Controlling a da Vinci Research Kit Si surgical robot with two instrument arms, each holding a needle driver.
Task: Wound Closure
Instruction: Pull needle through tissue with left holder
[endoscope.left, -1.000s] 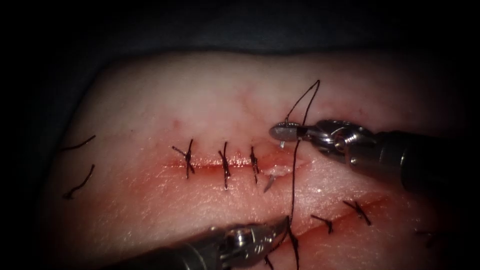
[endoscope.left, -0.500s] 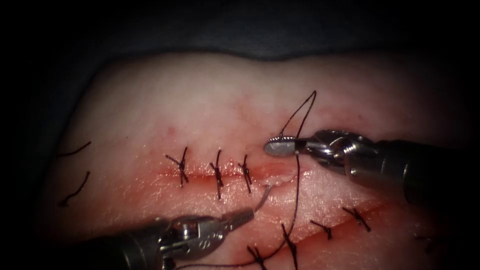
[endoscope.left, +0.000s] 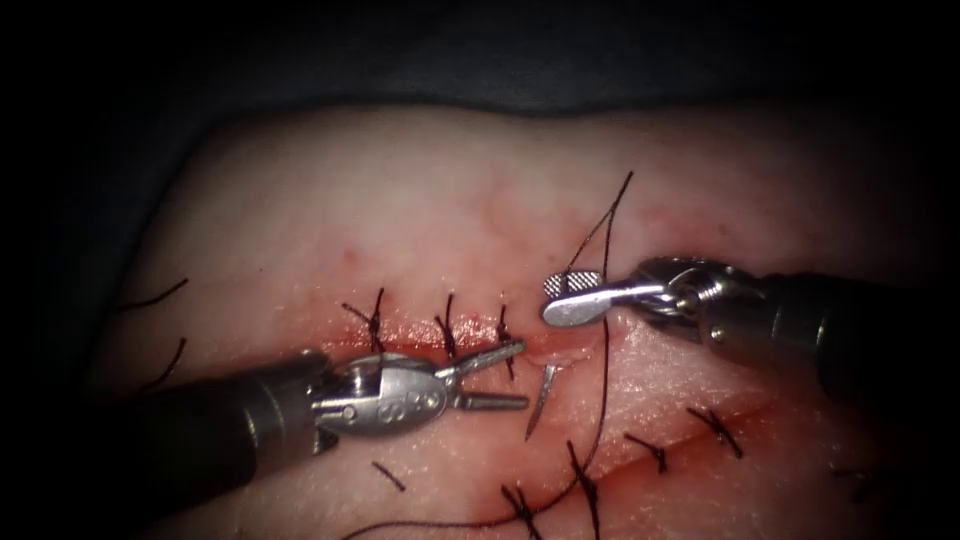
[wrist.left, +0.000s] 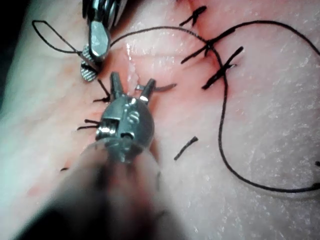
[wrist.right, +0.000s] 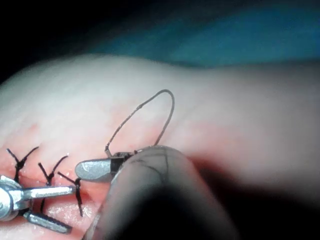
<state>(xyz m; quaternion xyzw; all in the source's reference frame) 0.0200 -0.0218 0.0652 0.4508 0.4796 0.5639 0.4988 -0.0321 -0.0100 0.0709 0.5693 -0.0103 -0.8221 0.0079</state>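
I count three tied stitches across the cut in the tissue, and at least four more on a second cut nearer me. My left tool has its jaws spread, grasping nothing. My right tool also stands parted beside the thread; whether it pinches the loop I cannot tell. The needle protrudes from the tissue right of the stitches, its buried part hidden.
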